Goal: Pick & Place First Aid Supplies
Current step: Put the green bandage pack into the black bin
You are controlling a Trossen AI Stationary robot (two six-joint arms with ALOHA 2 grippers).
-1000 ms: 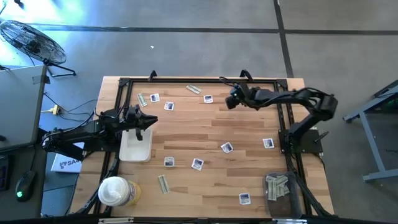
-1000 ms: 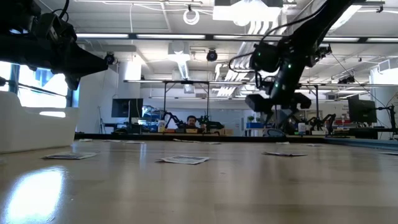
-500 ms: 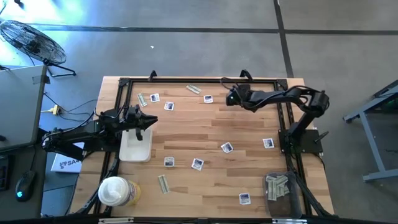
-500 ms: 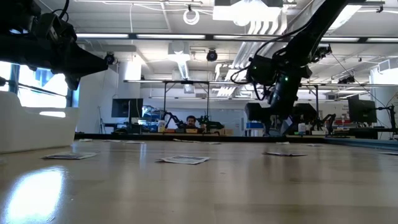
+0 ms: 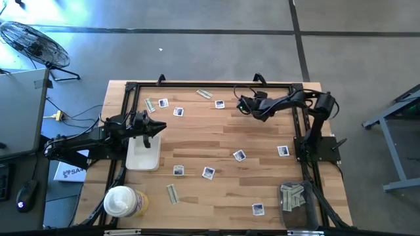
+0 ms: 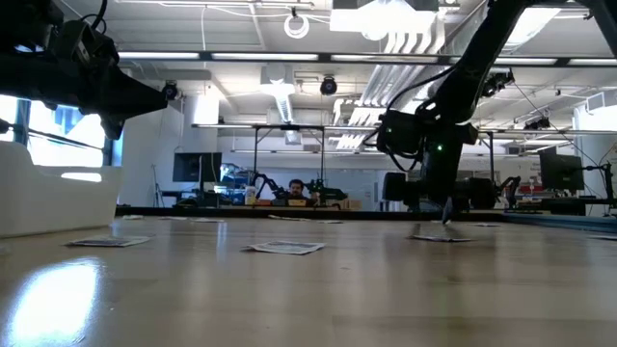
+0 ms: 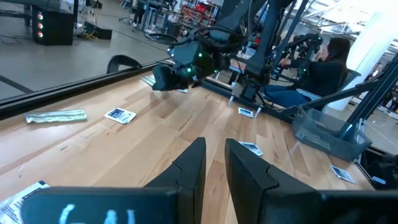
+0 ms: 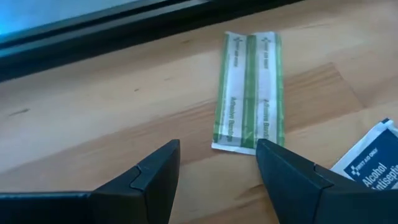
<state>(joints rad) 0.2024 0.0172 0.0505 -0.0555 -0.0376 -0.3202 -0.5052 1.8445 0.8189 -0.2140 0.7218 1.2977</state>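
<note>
- Over the pale wooden table point(image 5: 216, 141), high view: right gripper point(image 5: 244, 105) low near the far edge, close to a square white packet with blue print point(image 5: 219, 103) and a narrow grey-green strip point(image 5: 204, 94). Left gripper point(image 5: 152, 126) hangs over the white rectangular tray point(image 5: 143, 154) at the left side.
- Count from above: eight square white packets loose on the wood; three green strips — far edge, far-left corner point(image 5: 149, 104), near edge point(image 5: 172, 193). A grey bin point(image 5: 293, 196) at the near right corner holds more strips, number unreadable. Round white-lidded tub point(image 5: 120, 200) at the near left.
- Progress, my reading: tray shows nothing inside; sorting barely begun, nearly all supplies left to move.
- Low view: right gripper point(image 6: 445, 208) down almost to the tabletop; flat packets lie scattered; tray wall at the left edge.
- Left wrist view: left fingers point(image 7: 189, 165) parted narrowly, holding nothing; right arm visible across the table beyond them.
- Right wrist view: right fingers point(image 8: 155, 171) spread wide, empty, aimed at a double green-and-white bandage strip point(image 8: 249, 90) lying flat just ahead; corner of an alcohol-wipe packet point(image 8: 370, 155) beside it. Strip looks the next pick.
</note>
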